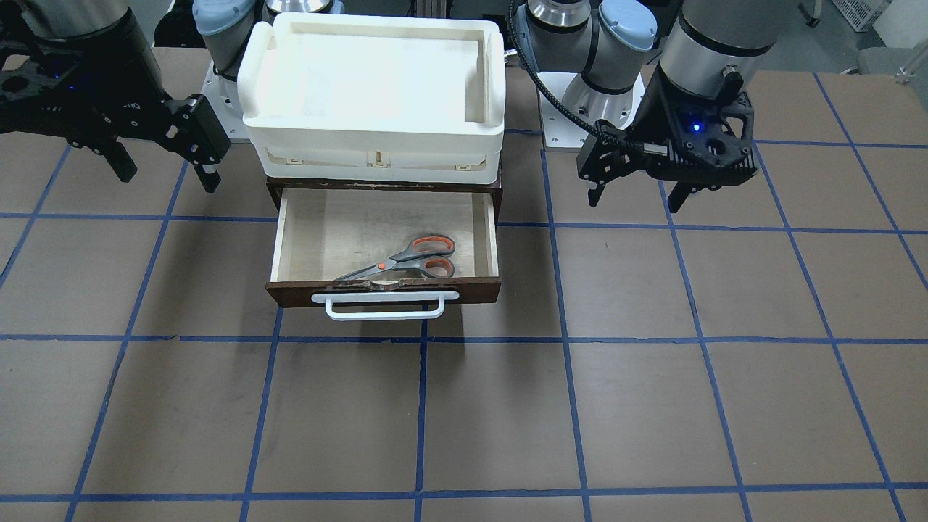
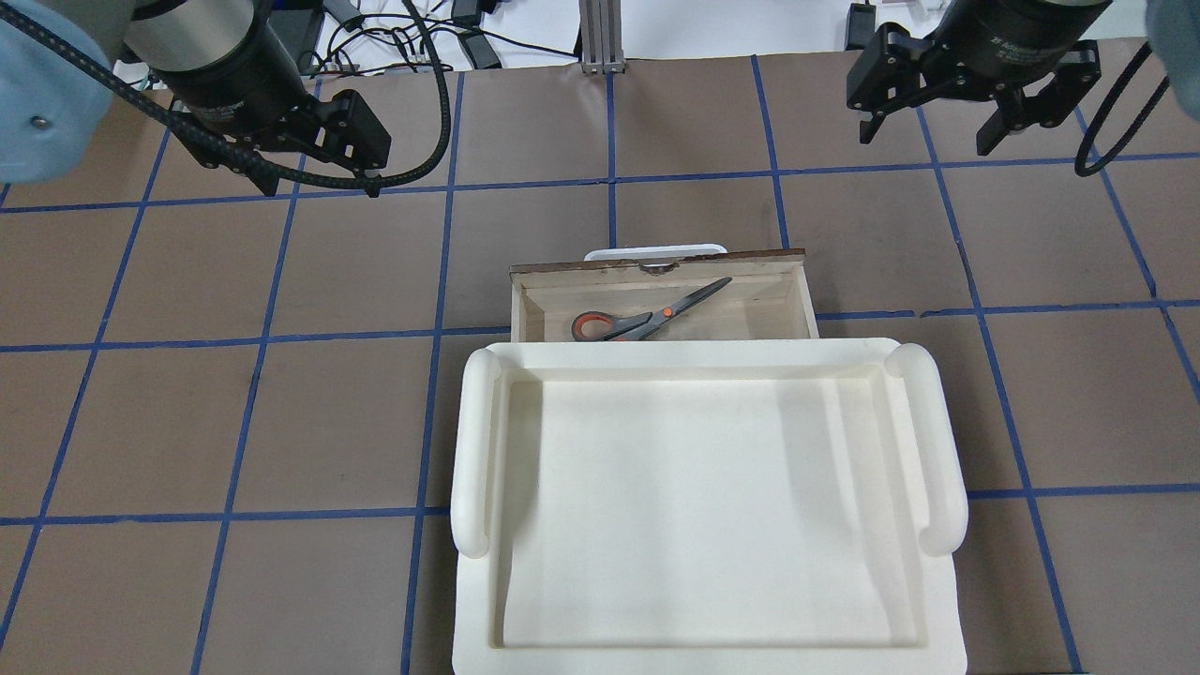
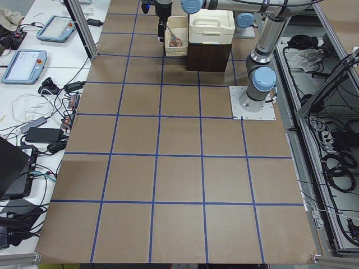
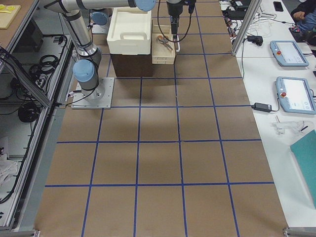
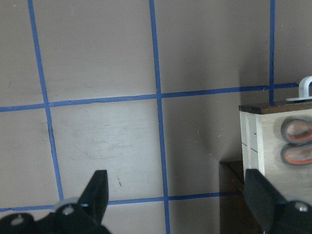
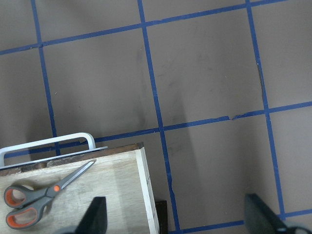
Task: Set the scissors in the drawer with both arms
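We look down from behind and across the desk [image 1: 652,406], both sharing the drawer [image 1: 333,239]; side cameras sit far, wrist cameras close.

There is one pair of scissors [image 1: 406,262], one drawer [image 1: 480,288], one white tray [image 1: 373,138] and two robot arms, a left arm [image 1: 714,43] and a right arm [image 1: 80,22].

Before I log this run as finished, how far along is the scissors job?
Done: the scissors lie inside the open drawer. In hand: nothing; the left gripper and right gripper hang open, off to either side. Left: arguably nothing, unless the pulled-out drawer should be shut.
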`<action>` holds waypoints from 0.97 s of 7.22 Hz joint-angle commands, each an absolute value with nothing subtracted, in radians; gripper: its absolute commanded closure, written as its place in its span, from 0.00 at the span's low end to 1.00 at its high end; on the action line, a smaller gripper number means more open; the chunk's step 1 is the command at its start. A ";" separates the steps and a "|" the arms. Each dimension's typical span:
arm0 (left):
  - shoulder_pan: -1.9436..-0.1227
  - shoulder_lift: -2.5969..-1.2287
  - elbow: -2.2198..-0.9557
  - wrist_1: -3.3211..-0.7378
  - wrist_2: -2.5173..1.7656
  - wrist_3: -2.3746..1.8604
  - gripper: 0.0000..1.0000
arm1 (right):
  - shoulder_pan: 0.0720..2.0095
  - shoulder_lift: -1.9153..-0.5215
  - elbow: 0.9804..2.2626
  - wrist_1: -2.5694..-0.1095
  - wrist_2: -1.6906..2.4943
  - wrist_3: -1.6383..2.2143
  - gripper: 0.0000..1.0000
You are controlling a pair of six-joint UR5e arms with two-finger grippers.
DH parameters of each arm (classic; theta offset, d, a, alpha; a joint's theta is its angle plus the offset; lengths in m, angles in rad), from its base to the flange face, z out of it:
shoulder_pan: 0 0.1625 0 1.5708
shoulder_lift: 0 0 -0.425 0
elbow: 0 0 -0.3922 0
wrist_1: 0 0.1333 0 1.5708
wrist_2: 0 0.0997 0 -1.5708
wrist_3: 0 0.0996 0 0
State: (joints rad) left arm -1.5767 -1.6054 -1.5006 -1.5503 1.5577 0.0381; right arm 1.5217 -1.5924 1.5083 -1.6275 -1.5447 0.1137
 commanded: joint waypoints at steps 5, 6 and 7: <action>-1.534 -1.630 -1.516 -1.540 1.551 -0.041 0.00 | 1.522 -1.592 1.509 -1.628 -1.545 0.114 0.00; -1.534 -1.629 -1.517 -1.531 1.552 -0.063 0.00 | 1.522 -1.592 1.509 -1.626 -1.545 0.114 0.00; -1.532 -1.614 -1.517 -1.531 1.551 -0.063 0.00 | 1.522 -1.592 1.509 -1.628 -1.545 0.114 0.00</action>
